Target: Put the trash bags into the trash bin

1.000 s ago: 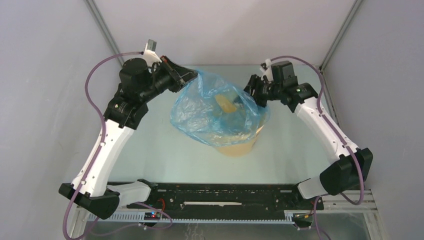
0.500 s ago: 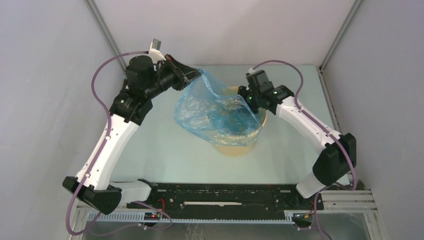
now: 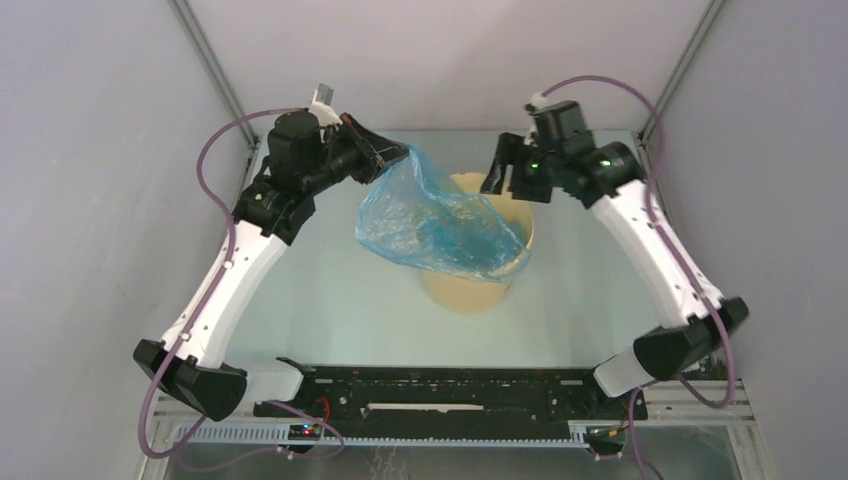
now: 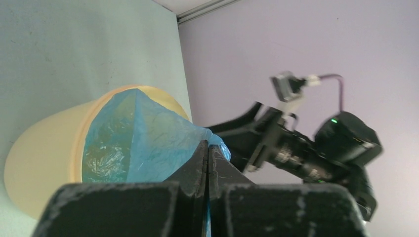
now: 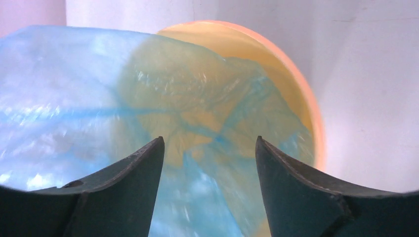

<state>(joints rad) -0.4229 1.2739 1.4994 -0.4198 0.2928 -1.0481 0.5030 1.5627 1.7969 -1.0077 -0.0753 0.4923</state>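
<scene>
The trash bag (image 3: 440,225) slants from the trash bin (image 3: 470,292) toward the bench's (image 3: 330,300) far-left corner, pinched by the left hand (image 3: 398,153); the right hand (image 3: 507,180), fingers apart, hovers nearer the bin.

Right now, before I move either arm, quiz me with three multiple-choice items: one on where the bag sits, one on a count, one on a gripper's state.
1. Where is the thin translucent light-blue plastic bag relative to the tan round plastic bin?
A. Lying beside it. B. Draped across its mouth, one corner lifted. C. Fully inside it.
2. How many bags show?
A. One. B. Two. C. Three.
3. The right gripper is:
A. shut on the bag. B. shut on the bin's rim. C. open, holding nothing.

Answers:
1 B: the film spreads over the rim while the left gripper pinches a corner off to one side.
2 A: only one blue film appears in any view.
3 C: its fingers stand apart with nothing gripped between them.
</scene>
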